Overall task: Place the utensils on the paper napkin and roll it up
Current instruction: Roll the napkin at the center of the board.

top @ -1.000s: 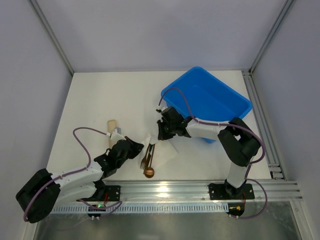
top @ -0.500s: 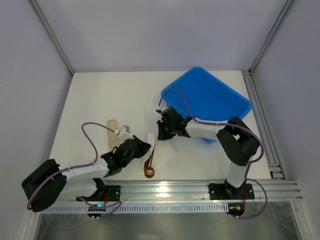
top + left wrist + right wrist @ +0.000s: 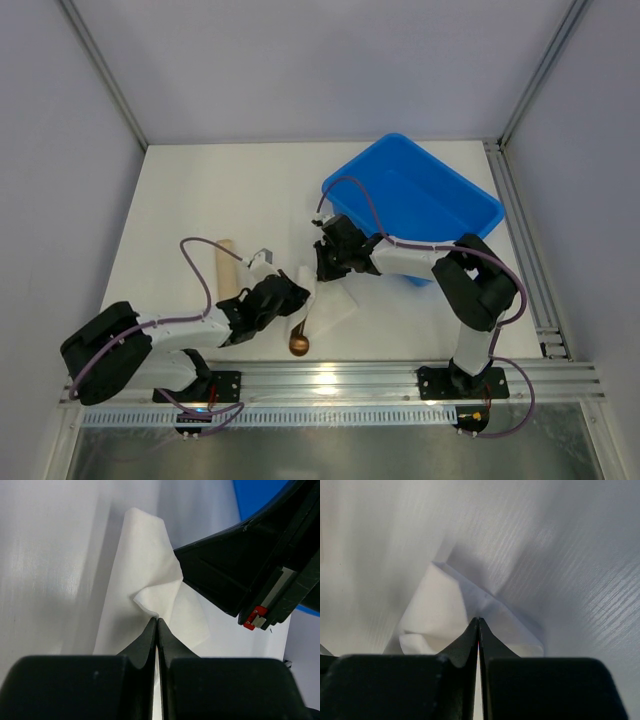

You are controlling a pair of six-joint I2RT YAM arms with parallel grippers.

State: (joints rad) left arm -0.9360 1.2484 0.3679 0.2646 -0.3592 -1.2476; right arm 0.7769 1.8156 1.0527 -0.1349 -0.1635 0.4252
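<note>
Two robot arms work a paper napkin [image 3: 338, 305] near the front edge of a white bench [image 3: 200, 190]. The left pincer [image 3: 157, 626] is clamped on a raised fold at the sheet's left side. The right pincer [image 3: 478, 625] is closed on a creased corner at the far side.

From above, the round bowl of the gold-bronze spoon [image 3: 299, 343] pokes out past the napkin's near edge, and its handle runs up under the lifted paper. The fork cannot be made out (it may lie beneath the fold or the left arm). A blue tub [image 3: 440, 190] stands to the right, just behind the right arm. A tan cylinder [image 3: 226, 262] lies to the left, apart from the napkin.

The paper looks thin, limp and very light. It crumples wherever it is pinched, and it would likely tear or slide under a sideways pull. The corners and folded edges look like the best places to hold it, with both ends moving together so the roll stays even. The cutlery is stiff, smooth and slim, so it is apt to slip out of a loose wrap. Rolling across the handles rather than the spoon's bowl seems the safer course.
</note>
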